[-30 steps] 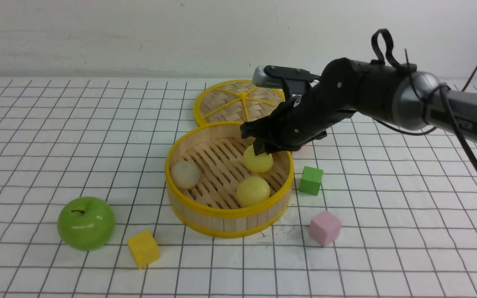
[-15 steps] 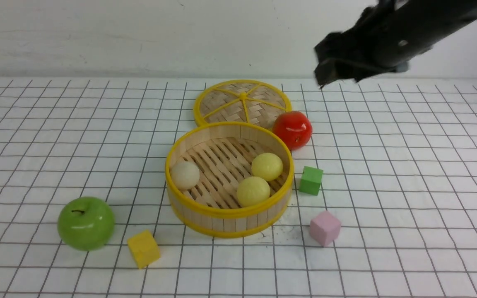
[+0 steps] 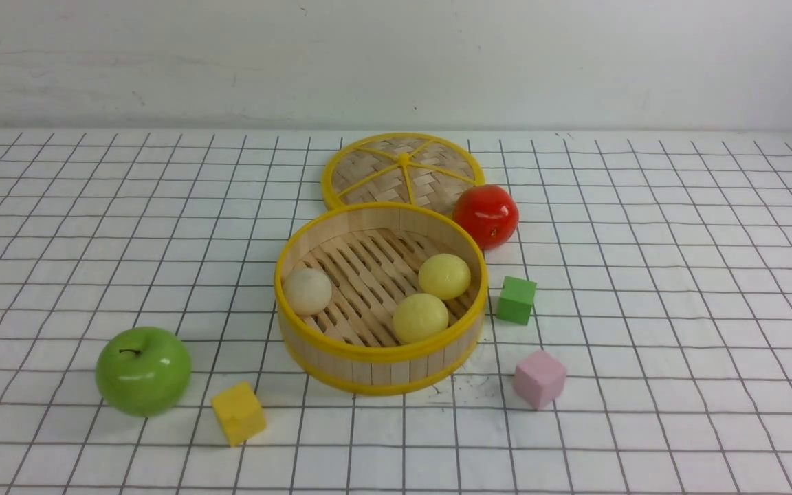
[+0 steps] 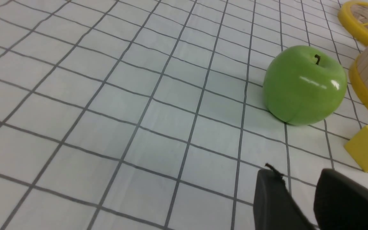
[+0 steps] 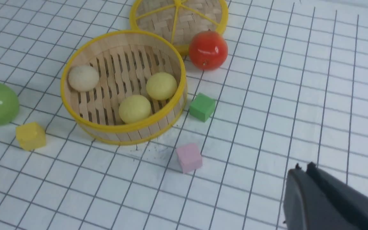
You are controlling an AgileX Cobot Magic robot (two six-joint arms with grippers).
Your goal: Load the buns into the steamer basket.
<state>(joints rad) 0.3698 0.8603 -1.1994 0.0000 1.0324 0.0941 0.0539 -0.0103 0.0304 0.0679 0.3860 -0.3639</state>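
The steamer basket (image 3: 313, 347) stands mid-table and holds all three buns: the beige-white one (image 3: 307, 291) and two pale yellow ones (image 3: 443, 276) (image 3: 420, 317). The right wrist view shows the basket (image 5: 123, 129) and the buns (image 5: 83, 78) (image 5: 161, 85) (image 5: 134, 108) from above. Neither arm shows in the front view. My right gripper (image 5: 303, 167) is shut and empty, high above the table to the right of the basket. My left gripper (image 4: 299, 179) is open and empty, low over the table near the green apple (image 4: 303, 84).
The flat woven lid (image 3: 403, 168) lies behind the basket, with a red apple (image 3: 485, 214) beside it. The green apple (image 3: 142, 370) and a yellow cube (image 3: 238, 412) sit front left. A green cube (image 3: 515, 299) and a pink cube (image 3: 539, 379) sit right of the basket.
My right arm has lifted out of the basket, gone up and to the right, and left the front view. The yellow bun it was over stays in the basket.
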